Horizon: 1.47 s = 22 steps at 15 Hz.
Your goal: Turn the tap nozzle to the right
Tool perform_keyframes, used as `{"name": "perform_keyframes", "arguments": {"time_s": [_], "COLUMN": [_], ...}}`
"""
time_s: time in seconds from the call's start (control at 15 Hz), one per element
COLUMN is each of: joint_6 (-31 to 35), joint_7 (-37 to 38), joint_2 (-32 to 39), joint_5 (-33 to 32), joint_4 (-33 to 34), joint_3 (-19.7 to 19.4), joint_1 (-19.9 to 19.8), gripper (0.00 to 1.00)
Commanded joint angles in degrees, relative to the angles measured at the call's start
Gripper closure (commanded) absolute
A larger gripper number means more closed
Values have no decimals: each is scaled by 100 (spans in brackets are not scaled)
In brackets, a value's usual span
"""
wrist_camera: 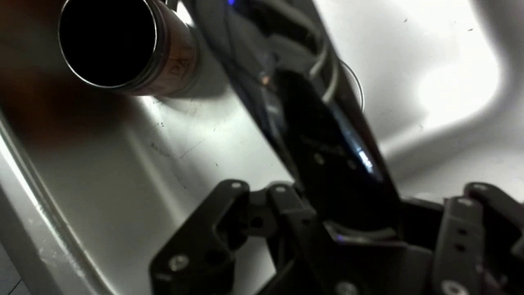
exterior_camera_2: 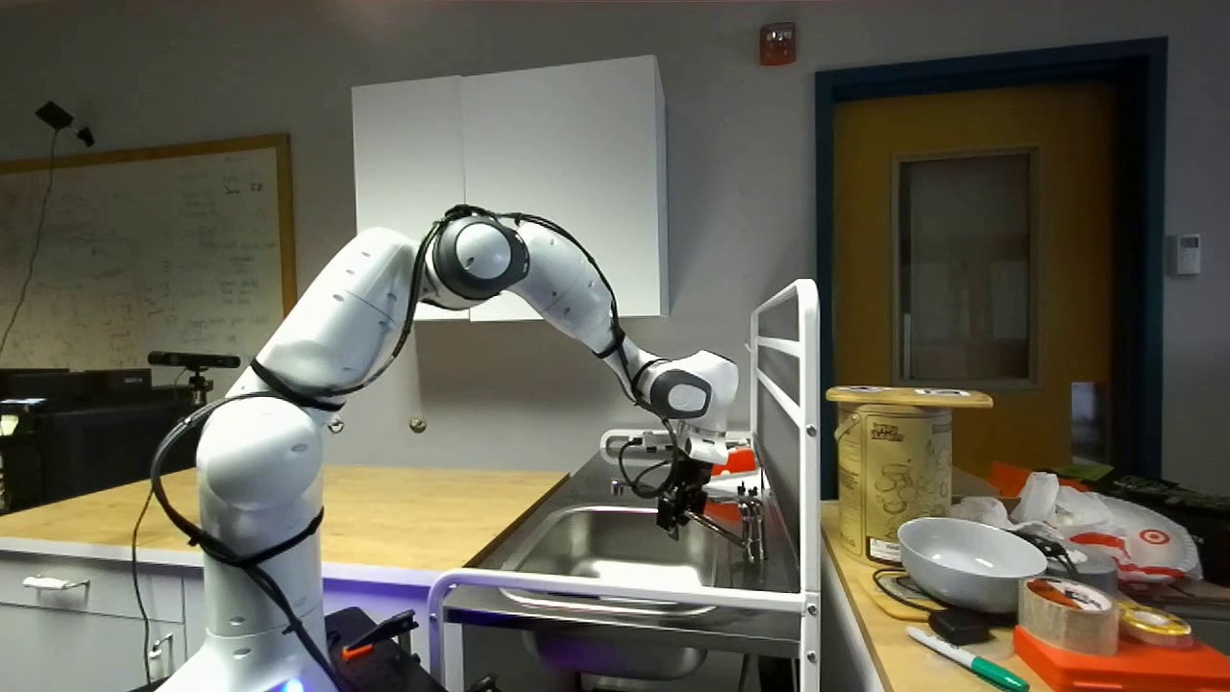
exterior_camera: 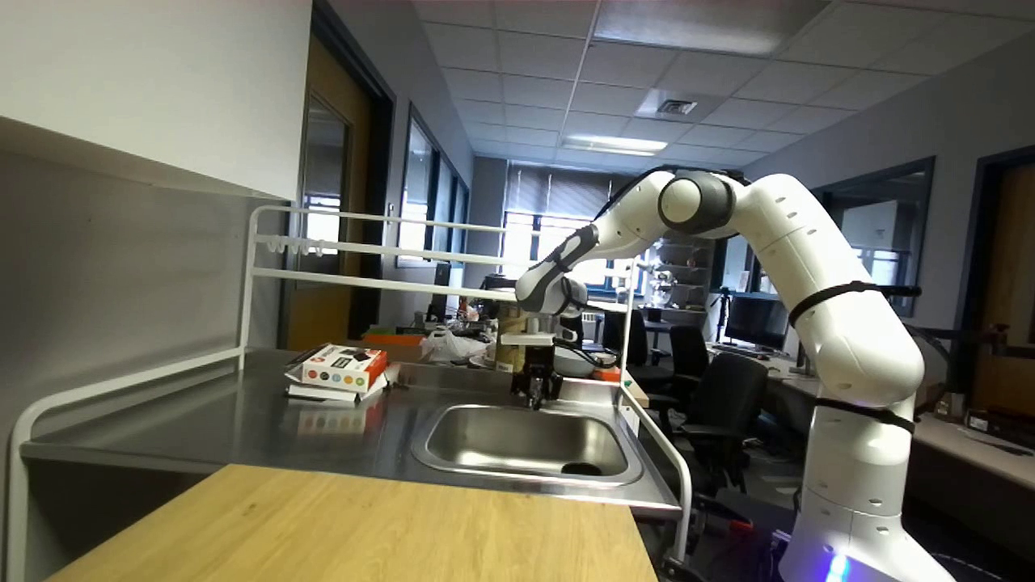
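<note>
The tap nozzle is a slim shiny metal spout; in the wrist view [wrist_camera: 286, 90] it runs diagonally from the top down between my fingers. In an exterior view [exterior_camera_2: 719, 531] it reaches from the faucet post [exterior_camera_2: 753, 524] over the sink basin. My gripper [wrist_camera: 364, 209] has its dark fingers close against both sides of the nozzle near its outer end. In both exterior views the gripper [exterior_camera: 535, 386] [exterior_camera_2: 678, 517] points down at the nozzle above the basin's faucet side. The exact contact of the finger pads is dark and partly hidden by the nozzle.
The steel sink rim [exterior_camera: 427, 443] surrounds the basin under the gripper. White rack rails [exterior_camera: 380, 249] [exterior_camera_2: 783, 365] stand close beside the wrist. A box [exterior_camera: 344, 368] lies on the steel counter. A round dark opening with a metal rim [wrist_camera: 155, 43] shows in the wrist view.
</note>
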Motion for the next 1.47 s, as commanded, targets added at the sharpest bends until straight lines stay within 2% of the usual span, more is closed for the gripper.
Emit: {"name": "perform_keyframes", "arguments": {"time_s": [0.0, 0.53, 1.4], "joint_6": [283, 676, 723], "joint_7": [-343, -1175, -1621], "joint_2": [-365, -587, -638], "joint_5": [30, 327, 574], "joint_4": [-799, -1288, -1522], "joint_3": [-97, -150, -285], "joint_1": [-100, -263, -394], "gripper": [94, 94, 94]}}
